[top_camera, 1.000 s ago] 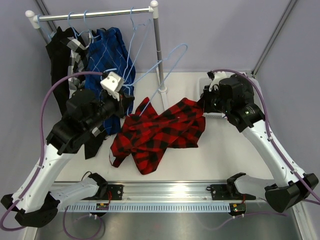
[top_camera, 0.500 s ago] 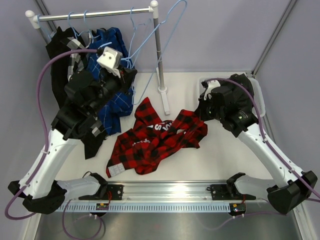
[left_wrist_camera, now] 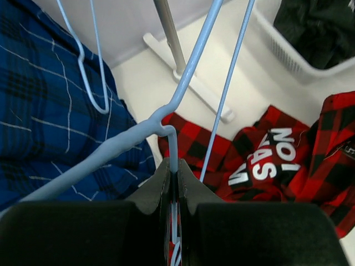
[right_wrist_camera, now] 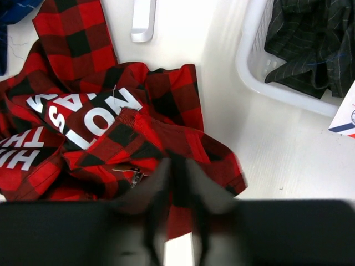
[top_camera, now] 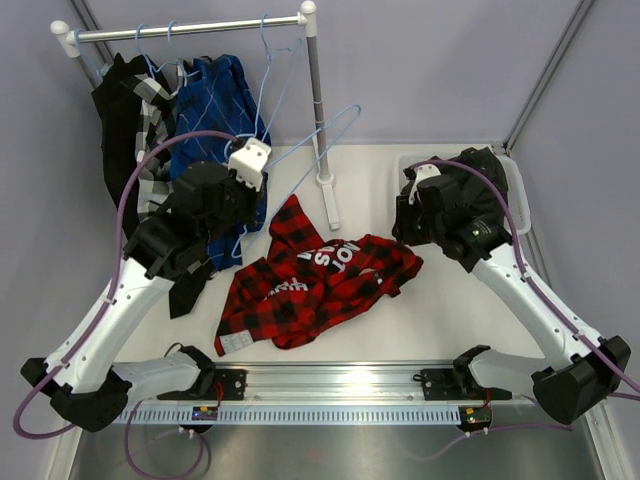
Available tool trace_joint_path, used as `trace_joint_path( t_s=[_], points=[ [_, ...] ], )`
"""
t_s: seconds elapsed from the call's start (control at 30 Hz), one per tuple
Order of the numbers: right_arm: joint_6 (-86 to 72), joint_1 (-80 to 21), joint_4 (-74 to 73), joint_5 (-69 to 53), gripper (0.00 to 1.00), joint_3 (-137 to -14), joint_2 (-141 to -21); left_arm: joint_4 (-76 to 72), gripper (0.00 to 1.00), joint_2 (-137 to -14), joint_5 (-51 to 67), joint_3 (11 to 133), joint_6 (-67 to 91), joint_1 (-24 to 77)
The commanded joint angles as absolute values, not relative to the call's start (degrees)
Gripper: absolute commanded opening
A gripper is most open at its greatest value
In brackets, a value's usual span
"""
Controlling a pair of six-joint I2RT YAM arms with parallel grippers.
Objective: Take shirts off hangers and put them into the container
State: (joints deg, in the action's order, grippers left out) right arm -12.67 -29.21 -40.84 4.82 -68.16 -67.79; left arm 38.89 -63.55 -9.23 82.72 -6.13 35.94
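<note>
My left gripper (top_camera: 255, 190) (left_wrist_camera: 173, 166) is shut on a bare light-blue wire hanger (top_camera: 345, 110) (left_wrist_camera: 191, 66) that sticks up toward the rail post. The red-black plaid shirt (top_camera: 320, 275) (right_wrist_camera: 111, 133) with white lettering lies crumpled on the table, off the hanger. Just above its right edge, my right gripper (top_camera: 405, 225) (right_wrist_camera: 178, 166) is blurred, its jaws slightly apart, holding nothing. The white container (right_wrist_camera: 249, 72) (left_wrist_camera: 283, 52) at the right holds a charcoal shirt (right_wrist_camera: 305, 39). My right arm hides most of the container in the top view.
On the clothes rail (top_camera: 190, 28) at the back left hang a blue checked shirt (top_camera: 215, 110) (left_wrist_camera: 44, 127), a black-white check shirt (top_camera: 152, 110), a black shirt (top_camera: 115, 100) and an empty hanger (top_camera: 266, 60). The rail's post and foot (top_camera: 328, 200) stand between the arms.
The plaid shirt slid off the hanger and dropped crumpled on the table. My right jaws parted and let it go. My left gripper rose with the hanger, then came back down.
</note>
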Motion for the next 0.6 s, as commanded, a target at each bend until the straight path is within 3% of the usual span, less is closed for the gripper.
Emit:
trace_joint_path(
  t_s=[0.0,0.03,0.2,0.57],
  points=[
    [-11.6,-29.44,-39.21,3.0,0.41,-68.64,-66.1,39.28,0.0,-61.96,-8.8,82.18,-7.12,35.77],
    [-11.25,-29.53,-38.94,2.38,0.54,-68.99,-65.05,39.64,0.0,-62.31,-7.57,82.26,-7.29,35.77],
    [-7.48,-29.44,-37.97,-0.61,0.74,-72.15,-62.23,41.04,0.0,-63.81,-5.19,82.44,-8.0,35.77],
    [-11.5,-30.14,-32.36,-11.58,0.79,-79.63,-60.29,40.7,0.0,-66.62,1.48,84.29,-8.96,35.77]
  ],
)
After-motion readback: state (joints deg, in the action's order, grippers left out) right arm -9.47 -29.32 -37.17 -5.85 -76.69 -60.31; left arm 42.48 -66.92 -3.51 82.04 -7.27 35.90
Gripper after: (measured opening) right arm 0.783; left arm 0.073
